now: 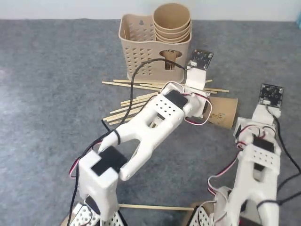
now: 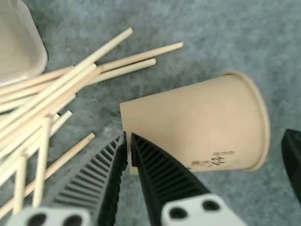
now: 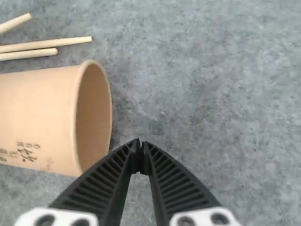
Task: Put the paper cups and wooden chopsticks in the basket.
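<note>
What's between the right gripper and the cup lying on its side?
Only bare grey carpet. In the right wrist view the shut right gripper sits just off the open rim of the cup, with nothing in the gap.

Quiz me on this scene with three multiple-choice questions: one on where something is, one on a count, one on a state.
1. Where is the cup stack? A in the basket; B held by an arm; C at an arm's base.
2. How many cups lie tipped on the mat? A none; B one; C three.
3. How are the right jaws? A wide open; B shut on a chopstick; C shut, empty.
Answers: 1 A, the stack stands inside the basket; 2 B, a single cup lies on its side near the chopsticks; 3 C, the tips meet with nothing between.
</note>
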Controlling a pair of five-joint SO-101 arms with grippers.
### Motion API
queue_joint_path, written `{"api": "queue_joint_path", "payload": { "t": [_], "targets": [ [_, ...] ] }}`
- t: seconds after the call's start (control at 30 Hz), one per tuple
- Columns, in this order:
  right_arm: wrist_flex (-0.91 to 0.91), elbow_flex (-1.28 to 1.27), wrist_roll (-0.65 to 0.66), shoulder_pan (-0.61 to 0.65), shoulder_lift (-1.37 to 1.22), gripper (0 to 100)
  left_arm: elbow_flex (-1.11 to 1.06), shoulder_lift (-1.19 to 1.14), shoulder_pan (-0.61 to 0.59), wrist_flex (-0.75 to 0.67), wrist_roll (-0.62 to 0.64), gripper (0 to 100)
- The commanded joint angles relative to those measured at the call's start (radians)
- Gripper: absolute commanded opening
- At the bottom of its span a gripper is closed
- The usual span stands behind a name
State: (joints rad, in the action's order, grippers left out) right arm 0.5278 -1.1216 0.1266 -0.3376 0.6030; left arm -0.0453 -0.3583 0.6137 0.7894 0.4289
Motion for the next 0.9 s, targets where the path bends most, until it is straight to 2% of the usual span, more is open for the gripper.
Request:
{"api": "queue_joint_path", "payload": {
  "t": [0.0, 0.37, 0.67, 0.87],
  "targets": [
    [-0.025, 0.089, -0.006, 0.021, -0.047, 0.9, 0.054, 0.005, 0.008, -0.048, 0.003, 1],
    [-0.025, 0.115, -0.005, 0.209, -0.031, 0.9, 0.099, -0.072, -0.014, -0.044, 0.003, 1],
    [-0.025, 0.117, -0.005, 0.265, 0.038, 0.9, 0.091, -0.089, -0.068, -0.041, 0.003, 1],
    [-0.031, 0.117, -0.006, 0.321, 0.11, 0.9, 0.091, -0.089, -0.097, 0.029, 0.003, 1]
  ]
}}
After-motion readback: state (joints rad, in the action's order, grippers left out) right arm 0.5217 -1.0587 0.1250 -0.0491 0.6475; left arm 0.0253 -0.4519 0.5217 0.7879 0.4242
